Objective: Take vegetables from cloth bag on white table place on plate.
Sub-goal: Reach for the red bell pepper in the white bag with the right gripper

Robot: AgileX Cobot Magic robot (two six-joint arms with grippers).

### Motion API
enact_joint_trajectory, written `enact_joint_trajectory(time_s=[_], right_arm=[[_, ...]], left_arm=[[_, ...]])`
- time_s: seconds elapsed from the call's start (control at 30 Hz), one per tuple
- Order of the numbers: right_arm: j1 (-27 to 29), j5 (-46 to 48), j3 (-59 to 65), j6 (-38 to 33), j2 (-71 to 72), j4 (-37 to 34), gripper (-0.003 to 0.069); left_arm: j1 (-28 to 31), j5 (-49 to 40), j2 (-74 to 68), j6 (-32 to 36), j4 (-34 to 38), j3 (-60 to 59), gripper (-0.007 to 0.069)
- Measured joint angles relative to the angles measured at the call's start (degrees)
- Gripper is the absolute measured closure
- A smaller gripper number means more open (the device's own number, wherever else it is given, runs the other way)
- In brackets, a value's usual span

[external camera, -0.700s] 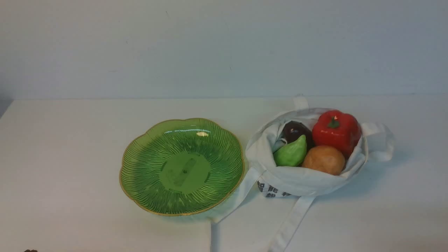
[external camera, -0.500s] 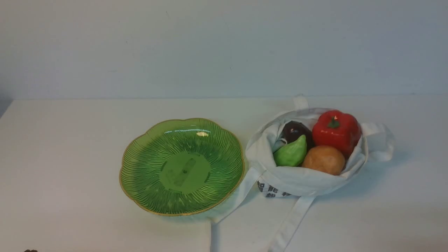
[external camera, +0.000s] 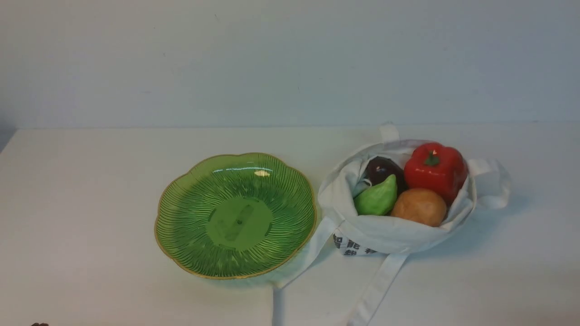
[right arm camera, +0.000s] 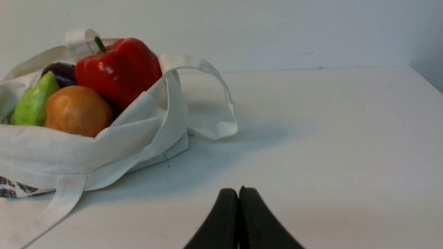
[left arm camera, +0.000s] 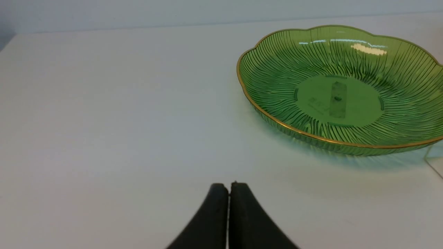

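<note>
The off-white cloth bag (external camera: 385, 233) lies open on the white table (external camera: 90, 203), right of centre. In it sit a red bell pepper (external camera: 435, 170), a dark purple eggplant (external camera: 380, 168), a pale green gourd (external camera: 376, 199) and a tan-orange potato (external camera: 419, 207). The green plate (external camera: 190, 217) with gold rim stands empty to its left. My left gripper (left arm camera: 228, 188) is shut and empty, near the table's front, short of the plate (left arm camera: 277, 69). My right gripper (right arm camera: 238, 193) is shut and empty, to the right of the bag (right arm camera: 131, 138). Neither gripper shows in the front view.
The bag's long straps (external camera: 376, 290) trail toward the front edge; one looped handle (right arm camera: 214, 103) lies on the table on the bag's right side. A plain wall (external camera: 290, 59) stands behind the table. A dark speck (external camera: 40, 324) sits at the bottom left edge.
</note>
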State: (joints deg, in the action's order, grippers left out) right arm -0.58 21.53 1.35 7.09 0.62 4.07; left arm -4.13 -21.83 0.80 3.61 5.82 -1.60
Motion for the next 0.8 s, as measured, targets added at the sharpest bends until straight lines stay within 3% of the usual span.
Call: enact_joint_trajectory(time_s=[0.27,0.6,0.8], right_arm=[[-0.1,-0.7,0.0,0.6,0.0,-1.5,0.0673],[-0.3,-17.7,0.3,9.8,0.0,-28.2,0.0673],[-0.3,-20.2,0.3,10.5,0.0,-31.7,0.0673]], left_arm=[[0.0,0.0,0.0,0.0,0.0,0.0,0.0633],[0.0,0.0,0.0,0.0,0.0,0.0,0.0633],[0.0,0.0,0.0,0.0,0.0,0.0,0.0633]])
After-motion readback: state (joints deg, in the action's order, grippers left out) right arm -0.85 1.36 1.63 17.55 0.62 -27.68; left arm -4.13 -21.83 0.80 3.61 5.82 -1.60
